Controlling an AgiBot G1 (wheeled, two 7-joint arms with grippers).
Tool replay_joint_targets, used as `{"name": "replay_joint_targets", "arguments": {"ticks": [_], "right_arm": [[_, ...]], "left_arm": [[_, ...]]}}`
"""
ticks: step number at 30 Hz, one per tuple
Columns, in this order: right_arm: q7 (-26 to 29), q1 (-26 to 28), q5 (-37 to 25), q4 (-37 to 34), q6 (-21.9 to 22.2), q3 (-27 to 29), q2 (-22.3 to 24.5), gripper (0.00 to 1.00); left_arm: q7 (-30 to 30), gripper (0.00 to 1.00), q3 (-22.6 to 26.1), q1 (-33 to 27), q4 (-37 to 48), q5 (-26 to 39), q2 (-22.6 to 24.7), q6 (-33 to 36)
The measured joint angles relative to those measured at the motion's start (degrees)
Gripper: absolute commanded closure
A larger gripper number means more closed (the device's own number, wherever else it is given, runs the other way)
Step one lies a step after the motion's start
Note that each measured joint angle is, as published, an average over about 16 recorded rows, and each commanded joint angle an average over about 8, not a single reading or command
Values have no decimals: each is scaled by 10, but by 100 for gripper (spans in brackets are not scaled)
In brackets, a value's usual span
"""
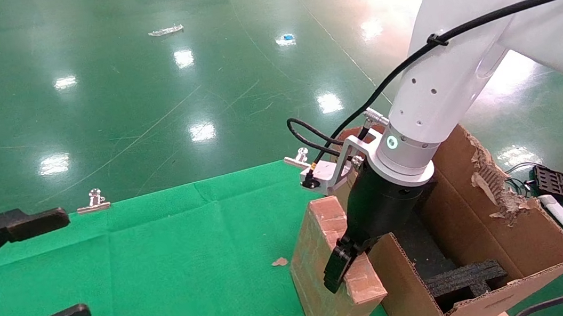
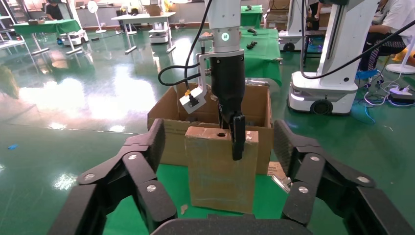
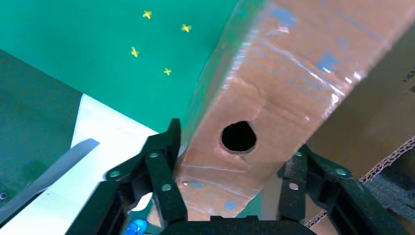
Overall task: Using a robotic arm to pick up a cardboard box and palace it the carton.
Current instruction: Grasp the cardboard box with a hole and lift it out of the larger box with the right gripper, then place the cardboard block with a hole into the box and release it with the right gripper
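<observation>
Your right gripper (image 1: 346,265) is closing around the top end of the cardboard box (image 1: 328,275), fingers (image 3: 164,169) at both narrow sides w/ the box's round hole (image 3: 239,136) between them. Box is standing upright on the green cloth (image 1: 175,257), touching the carton (image 1: 485,240) wall. Left gripper (image 1: 7,288) is hovering over the cloth's left side, jaws wide apart, holding nothing

right tool (image 1: 345,257) closing, left tool (image 1: 17,276) agape

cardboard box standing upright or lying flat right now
Upright: the cardboard box stands on end beside the carton, its top between the right gripper's open fingers.
</observation>
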Motion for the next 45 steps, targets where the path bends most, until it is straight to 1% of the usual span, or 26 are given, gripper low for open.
{"name": "replay_joint_targets", "arguments": {"ticks": [6,11,16,21,25,30,33,37,38,45], "right_arm": [[-11,5,0,4,8,5,10,100],[-41,23,7,2,24,23,32,100],[-86,58,13,-11,46,51,68,100],[-135,107,7,-39,67,79,110,100],[-164,144,-14,-73,77,90,139,100],[-185,178,-57,-122,77,85,165,100],[-192,190,-86,-151,69,75,175,100],[-198,191,-116,-186,54,58,183,100],[-199,189,-122,-194,50,54,184,100],[-205,155,-141,-250,27,30,181,100]], "left_arm": [[0,100,0,0,0,0,0,0],[0,100,0,0,0,0,0,0],[0,100,1,0,0,0,0,0],[0,100,1,0,0,-1,0,0],[0,100,1,0,0,-1,0,0],[1,100,1,0,0,-1,0,0],[1,100,1,0,0,-1,-1,-1],[1,100,1,0,0,-1,-1,-1],[1,96,1,0,0,-1,-1,-1],[1,10,2,0,0,-1,-1,-1]]}}
